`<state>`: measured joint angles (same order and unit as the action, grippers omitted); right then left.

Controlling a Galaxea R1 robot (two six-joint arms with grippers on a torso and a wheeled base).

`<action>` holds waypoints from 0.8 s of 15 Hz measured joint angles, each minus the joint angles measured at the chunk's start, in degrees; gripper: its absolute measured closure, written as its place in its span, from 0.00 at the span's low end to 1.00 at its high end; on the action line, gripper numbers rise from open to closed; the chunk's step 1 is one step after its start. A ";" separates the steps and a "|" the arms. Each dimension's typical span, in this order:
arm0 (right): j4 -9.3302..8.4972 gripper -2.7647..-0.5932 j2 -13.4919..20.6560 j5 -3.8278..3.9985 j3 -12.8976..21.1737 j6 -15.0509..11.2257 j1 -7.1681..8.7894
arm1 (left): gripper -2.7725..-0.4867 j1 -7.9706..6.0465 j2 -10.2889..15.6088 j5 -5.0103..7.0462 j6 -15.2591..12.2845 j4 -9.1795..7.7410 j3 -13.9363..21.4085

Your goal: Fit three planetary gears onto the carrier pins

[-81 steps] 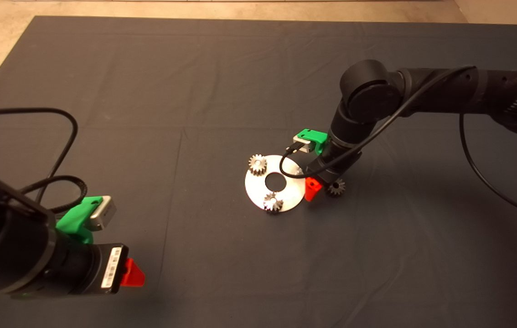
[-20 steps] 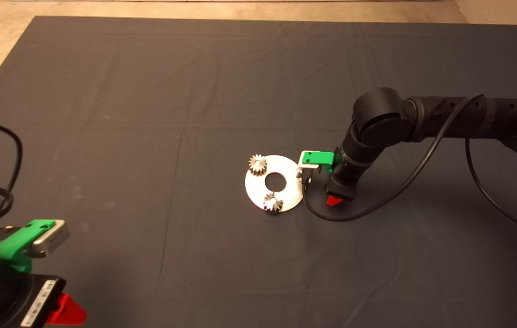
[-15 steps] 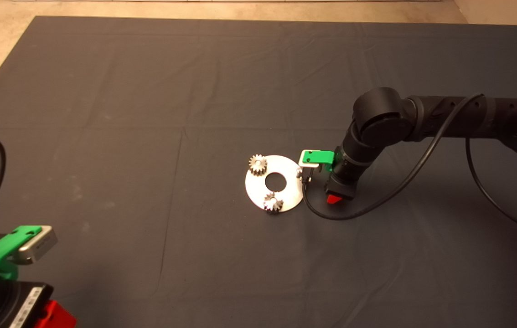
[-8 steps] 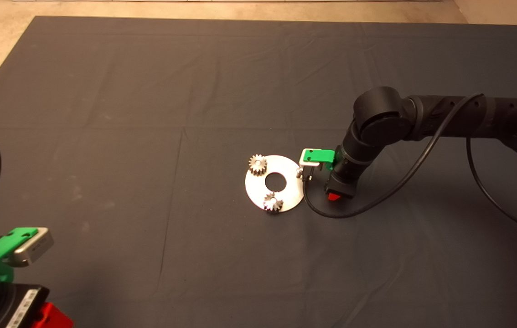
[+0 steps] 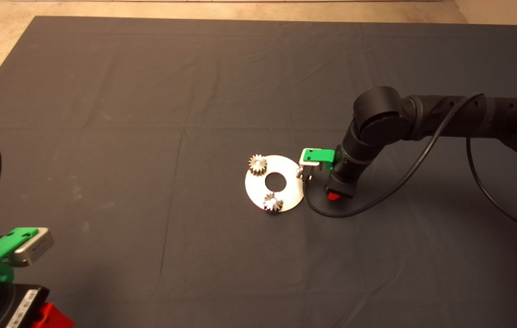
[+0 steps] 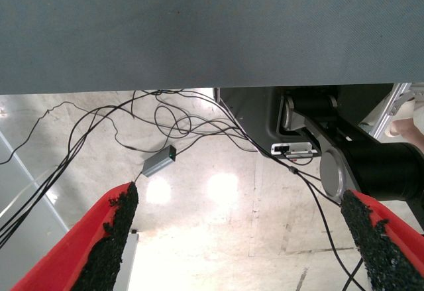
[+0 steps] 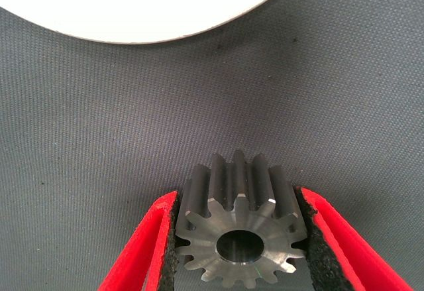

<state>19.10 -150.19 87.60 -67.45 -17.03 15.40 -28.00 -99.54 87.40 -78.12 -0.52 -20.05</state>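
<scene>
The shiny carrier disc (image 5: 256, 187) lies mid-mat with two planetary gears (image 5: 257, 164) (image 5: 273, 202) sitting on its pins. A third pin (image 5: 298, 173) stands bare at the disc's right edge. Just right of the disc, my right gripper (image 5: 334, 196) points down at the mat. In the right wrist view its gripper (image 7: 238, 238) has both black pads (image 7: 171, 238) against the teeth of a third planetary gear (image 7: 240, 228), which lies flat on the mat near the disc's rim (image 7: 146, 12). In the head view the arm hides this gear. My left gripper (image 5: 51, 316) is parked at the lower left, open.
The right arm's black cable (image 5: 331, 214) loops on the mat just right of the disc. The left wrist view looks past the mat's edge at floor cables and a small grey box (image 6: 159, 164). Bare floor borders the mat's far and left sides.
The right gripper moved from the disc's edge onto the loose gear and has held there for the last second. The left arm drew back toward the lower left corner.
</scene>
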 joint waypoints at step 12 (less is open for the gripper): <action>0.21 0.78 -0.12 -0.37 -1.16 -8.62 0.37 | 0.26 0.00 3.60 -0.01 2.29 -3.36 0.44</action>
<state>19.31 -150.31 87.24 -68.61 -25.65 15.76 -28.00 -95.94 87.39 -75.83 -3.88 -19.61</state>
